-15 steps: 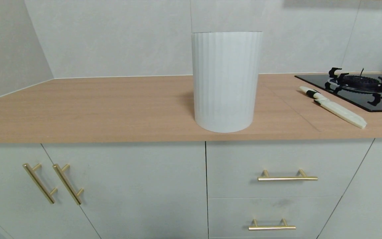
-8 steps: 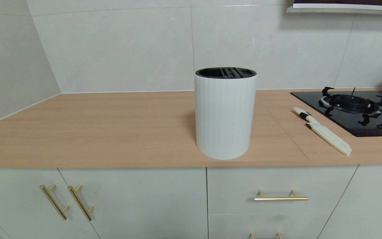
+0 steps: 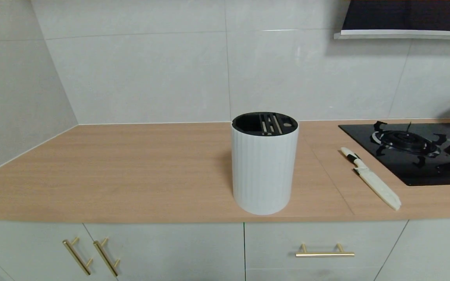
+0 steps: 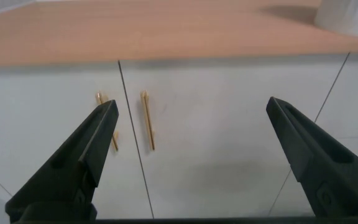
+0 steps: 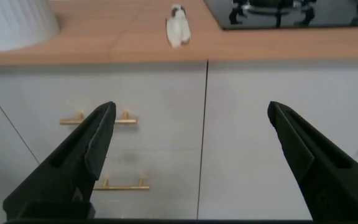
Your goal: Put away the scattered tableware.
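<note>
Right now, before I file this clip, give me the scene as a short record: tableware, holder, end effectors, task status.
knife: flat on the counter, between holder and stove, touching neither
holder: upright near the counter's front edge, slotted top, nothing sticking out
left end effector: open, empty, low, facing the cupboard doors
right end effector: open, empty, low, facing the drawers
status: knife not yet picked up or stowed
</note>
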You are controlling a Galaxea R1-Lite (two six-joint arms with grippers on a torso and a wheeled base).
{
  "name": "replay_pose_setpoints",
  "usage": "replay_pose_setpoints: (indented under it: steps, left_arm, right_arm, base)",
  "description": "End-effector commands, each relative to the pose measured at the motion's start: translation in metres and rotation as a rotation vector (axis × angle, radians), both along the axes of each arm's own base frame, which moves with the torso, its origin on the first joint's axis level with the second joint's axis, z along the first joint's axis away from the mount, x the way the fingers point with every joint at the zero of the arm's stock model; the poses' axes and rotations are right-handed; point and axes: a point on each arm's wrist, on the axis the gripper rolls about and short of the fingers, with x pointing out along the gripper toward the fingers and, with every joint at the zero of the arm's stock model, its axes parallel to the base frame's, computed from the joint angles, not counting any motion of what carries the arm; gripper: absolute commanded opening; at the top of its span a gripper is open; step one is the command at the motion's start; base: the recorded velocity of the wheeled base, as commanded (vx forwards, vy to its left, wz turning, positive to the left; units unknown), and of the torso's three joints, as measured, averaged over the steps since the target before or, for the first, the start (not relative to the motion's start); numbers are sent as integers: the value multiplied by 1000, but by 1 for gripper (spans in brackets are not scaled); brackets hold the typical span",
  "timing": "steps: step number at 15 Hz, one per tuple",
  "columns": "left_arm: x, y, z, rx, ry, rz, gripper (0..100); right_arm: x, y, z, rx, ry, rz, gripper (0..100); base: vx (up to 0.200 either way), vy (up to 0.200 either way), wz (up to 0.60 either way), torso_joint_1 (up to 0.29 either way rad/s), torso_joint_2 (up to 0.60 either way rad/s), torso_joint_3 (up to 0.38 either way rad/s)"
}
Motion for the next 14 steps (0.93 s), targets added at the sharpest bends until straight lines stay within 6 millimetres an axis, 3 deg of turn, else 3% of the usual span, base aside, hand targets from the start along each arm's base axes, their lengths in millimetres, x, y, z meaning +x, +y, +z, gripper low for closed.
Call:
replay_pose_setpoints:
  steps: [1, 14]
  left_arm:
    - [0, 0, 0, 0, 0, -1, 100]
    - [0, 0, 0, 0, 0, -1, 100]
  right_arm:
    - [0, 0, 0, 0, 1, 1, 100]
    - [0, 0, 0, 0, 1, 1, 100]
  base:
    - [0, 0, 0, 232, -496, -281]
    - [0, 0, 0, 255, -554, -297]
